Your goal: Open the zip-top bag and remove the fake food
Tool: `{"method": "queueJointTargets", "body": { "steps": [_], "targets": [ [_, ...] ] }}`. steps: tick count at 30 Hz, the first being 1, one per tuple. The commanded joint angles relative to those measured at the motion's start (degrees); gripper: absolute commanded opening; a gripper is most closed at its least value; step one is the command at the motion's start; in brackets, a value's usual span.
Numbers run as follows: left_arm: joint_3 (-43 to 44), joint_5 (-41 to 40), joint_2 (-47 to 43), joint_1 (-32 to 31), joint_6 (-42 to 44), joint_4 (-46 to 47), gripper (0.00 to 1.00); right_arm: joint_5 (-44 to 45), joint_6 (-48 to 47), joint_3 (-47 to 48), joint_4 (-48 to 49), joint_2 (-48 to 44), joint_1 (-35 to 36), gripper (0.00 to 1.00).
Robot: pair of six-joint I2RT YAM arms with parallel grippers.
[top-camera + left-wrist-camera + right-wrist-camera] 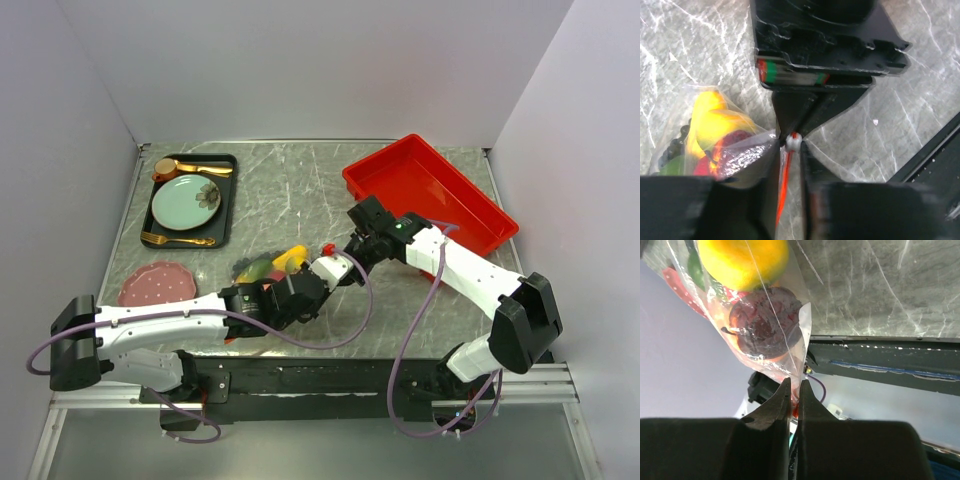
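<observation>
The zip-top bag (262, 270) is held up over the table's front centre between both grippers, holding the fake food (290, 256). In the left wrist view my left gripper (789, 150) is closing on the bag's edge, with the orange-red zip strip (785, 185) between its jaws and the white slider (793, 143) at their tips. A yellow fruit (710, 120), red pieces (732, 142) and a green piece (670, 165) show through the film. My right gripper (795, 385) is shut on the bag's corner at the strip, below a yellow fruit (742, 260) and a dark purple one (765, 322).
A red tray (480, 215) stands at the back right. A black tray (225, 215) at the back left holds a mint-green plate (182, 203) and gold cutlery (195, 168). A pink plate (157, 283) lies at the front left.
</observation>
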Motion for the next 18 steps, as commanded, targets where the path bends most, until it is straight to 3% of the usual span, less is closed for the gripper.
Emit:
{"method": "queueJointTargets", "body": {
  "steps": [1, 5, 18],
  "targets": [
    [0.35, -2.44, 0.78, -0.35, 0.52, 2.69, 0.13, -1.61, 1.03, 2.56, -1.16, -1.3, 0.5, 0.0],
    [-0.7, -1.83, 0.26, -0.44, -0.53, 1.81, 0.01, -1.34, 1.64, 2.12, -0.81, -1.92, -0.28, 0.0],
    [-5.53, 0.9, -5.45, -1.32, -7.21, -1.27, 0.01, -1.78, 2.7, -0.86, 1.12, -4.73, -3.89, 0.0]
  ]
}}
